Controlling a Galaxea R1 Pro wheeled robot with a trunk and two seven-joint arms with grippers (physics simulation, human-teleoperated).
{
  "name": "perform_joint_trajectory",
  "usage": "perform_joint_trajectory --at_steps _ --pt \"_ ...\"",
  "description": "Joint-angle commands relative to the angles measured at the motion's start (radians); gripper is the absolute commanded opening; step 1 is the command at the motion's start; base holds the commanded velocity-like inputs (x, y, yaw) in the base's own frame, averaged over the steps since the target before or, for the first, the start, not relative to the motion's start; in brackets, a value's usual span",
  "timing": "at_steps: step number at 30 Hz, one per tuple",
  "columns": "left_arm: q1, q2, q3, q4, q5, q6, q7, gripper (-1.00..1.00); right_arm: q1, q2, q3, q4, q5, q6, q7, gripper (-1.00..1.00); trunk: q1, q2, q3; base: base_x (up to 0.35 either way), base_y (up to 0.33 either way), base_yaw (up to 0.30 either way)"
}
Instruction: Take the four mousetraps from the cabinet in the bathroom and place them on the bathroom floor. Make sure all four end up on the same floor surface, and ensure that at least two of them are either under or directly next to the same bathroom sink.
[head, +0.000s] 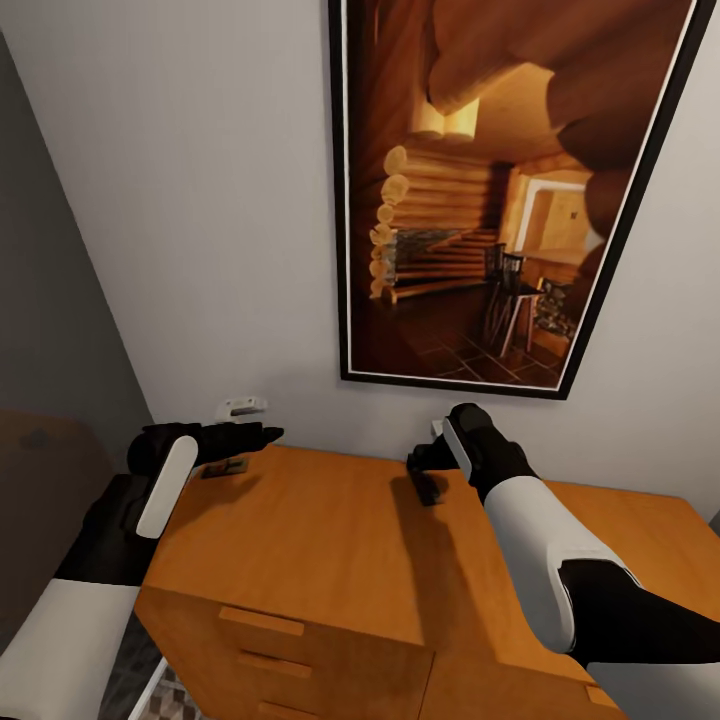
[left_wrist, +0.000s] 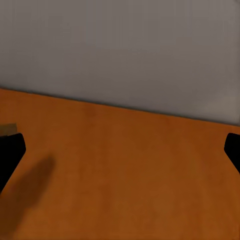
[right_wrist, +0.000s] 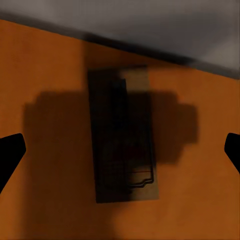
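Observation:
The orange-brown cabinet (head: 330, 540) stands against the wall, and both my grippers hover just above its flat top. One dark mousetrap (head: 226, 467) lies near the top's back left corner, just below my left gripper (head: 258, 437). That gripper (left_wrist: 120, 150) is open, with only bare cabinet top (left_wrist: 125, 170) between its fingertips. Another mousetrap (head: 430, 489) lies further right under my right gripper (head: 422, 463). In the right wrist view this mousetrap (right_wrist: 125, 135) lies flat between the widely open fingers of the gripper (right_wrist: 120, 150), untouched and shaded by it.
A large framed picture of a log cabin (head: 490, 190) hangs on the grey wall behind the cabinet. A small white fitting (head: 240, 407) sits on my wrist near the left gripper. Drawer fronts (head: 262, 622) face me, and a strip of patterned floor (head: 165, 692) shows at bottom left.

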Motion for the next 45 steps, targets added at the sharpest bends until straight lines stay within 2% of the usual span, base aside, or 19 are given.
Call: perform_joint_trajectory --at_steps 1,45 --pt "-0.001 0.001 -0.002 -0.001 0.009 0.003 0.009 1.0 -0.001 0.001 -0.007 -0.001 0.01 0.004 0.006 1.0 0.0 -0.001 -0.001 0.017 0.0 0.0" --pt "-0.001 0.001 -0.002 -0.001 0.009 0.003 0.009 1.0 -0.001 -0.002 -0.01 0.004 0.0 -0.034 0.014 1.0 0.0 -0.001 -0.001 0.002 0.0 0.0"
